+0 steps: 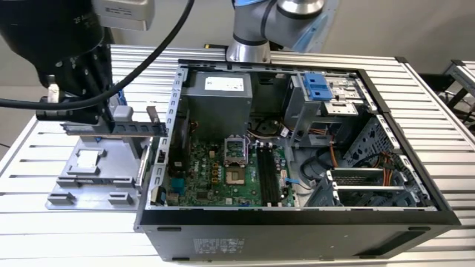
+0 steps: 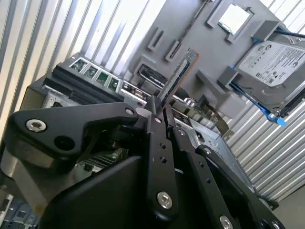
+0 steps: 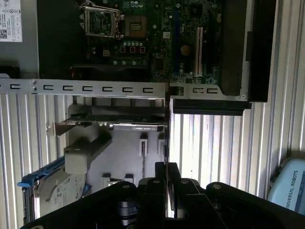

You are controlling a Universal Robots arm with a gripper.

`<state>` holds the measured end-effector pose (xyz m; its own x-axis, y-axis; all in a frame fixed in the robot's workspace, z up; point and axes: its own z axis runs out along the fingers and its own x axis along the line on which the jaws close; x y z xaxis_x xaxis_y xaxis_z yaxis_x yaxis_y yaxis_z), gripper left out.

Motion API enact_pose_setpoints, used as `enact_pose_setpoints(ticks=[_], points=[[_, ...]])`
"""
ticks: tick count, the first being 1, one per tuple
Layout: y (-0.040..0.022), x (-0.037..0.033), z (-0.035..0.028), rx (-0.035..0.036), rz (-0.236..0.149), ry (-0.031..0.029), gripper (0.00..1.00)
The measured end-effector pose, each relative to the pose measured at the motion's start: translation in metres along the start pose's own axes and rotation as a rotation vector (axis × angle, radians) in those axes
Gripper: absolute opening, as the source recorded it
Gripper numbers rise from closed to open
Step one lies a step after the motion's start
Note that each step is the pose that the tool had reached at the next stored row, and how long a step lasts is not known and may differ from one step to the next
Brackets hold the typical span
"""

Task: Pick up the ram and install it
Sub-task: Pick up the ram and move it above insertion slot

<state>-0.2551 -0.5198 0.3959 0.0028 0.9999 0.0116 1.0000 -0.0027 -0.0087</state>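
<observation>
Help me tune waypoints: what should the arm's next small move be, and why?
Probably a small carry toward the exterior view's right, clearing the metal side wall of the open computer case. The end effector is shut on the thin dark bluish memory stick, which hangs above the grey plastic holder tray outside that case, while the long black motherboard slots lie inside it.

Item count. One slatted table (image 1: 434, 105) carries one open computer case (image 1: 297, 236) and one grey parts tray (image 1: 89, 188). Inside the case there are one motherboard (image 1: 215, 183) and one power supply (image 1: 215, 108). Loose parts: one hard drive (image 2: 271, 71) in one blue bracket (image 2: 280, 120), and one ram (image 2: 175, 78). Tooling: one gripper (image 2: 159, 110) with two fingers (image 2: 155, 143).
</observation>
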Motion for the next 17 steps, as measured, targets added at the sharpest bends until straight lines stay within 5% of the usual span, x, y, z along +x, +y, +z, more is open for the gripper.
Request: enact_pose_setpoints(ticks=[17], points=[[0.0761,0.0002,-0.0006,0.0018,0.0,0.0,0.0]])
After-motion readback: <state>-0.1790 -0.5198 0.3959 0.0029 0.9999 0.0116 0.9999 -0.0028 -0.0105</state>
